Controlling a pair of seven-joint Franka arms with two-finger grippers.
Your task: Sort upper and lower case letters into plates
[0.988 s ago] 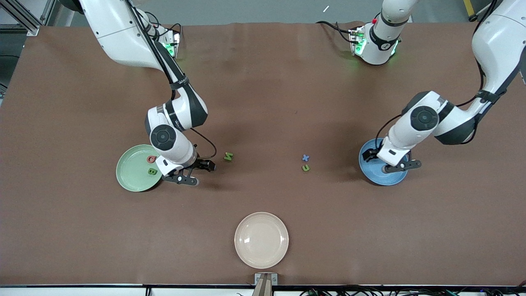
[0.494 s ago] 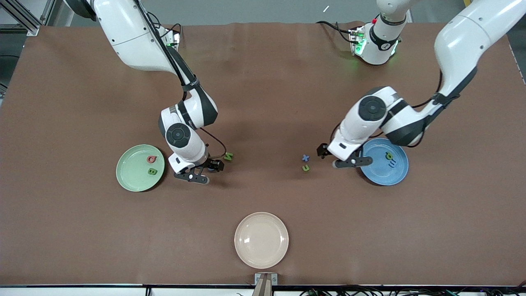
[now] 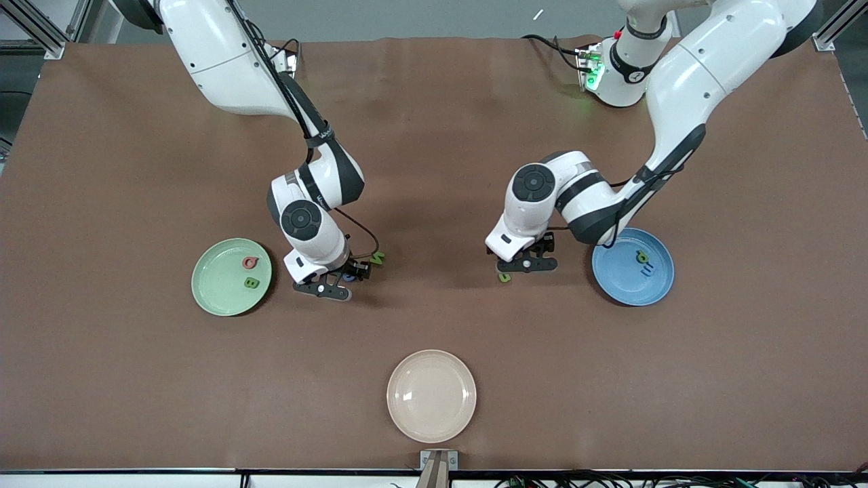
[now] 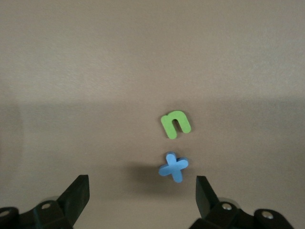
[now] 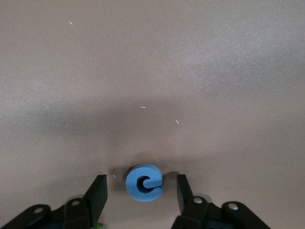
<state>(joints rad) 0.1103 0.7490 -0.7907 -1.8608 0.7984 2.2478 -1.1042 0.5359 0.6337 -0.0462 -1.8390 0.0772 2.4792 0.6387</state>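
The pale green plate (image 3: pixel 215 288) holds a pink-red letter (image 3: pixel 250 262) and a green letter (image 3: pixel 251 282). The blue plate (image 3: pixel 620 283) holds a green letter (image 3: pixel 641 256) and a blue letter (image 3: pixel 649 270). My right gripper (image 3: pixel 338 280) is open low over the table, its fingers on either side of a blue rounded letter (image 5: pixel 144 182), beside a green letter (image 3: pixel 377 257). My left gripper (image 3: pixel 521 261) is open over a blue x (image 4: pixel 173 167) and a green n-shaped letter (image 4: pixel 175 125), which shows in the front view (image 3: pixel 504 277). The x is hidden in the front view.
A cream-white plate (image 3: pixel 431 396) sits near the table's front edge, midway between the arms. The brown table (image 3: pixel 434 169) is bare between the arms' bases and the letters.
My left gripper has swung from over the blue plate toward the table's middle, over the x and n. My right gripper has shifted from the green plate's edge toward the green letter.
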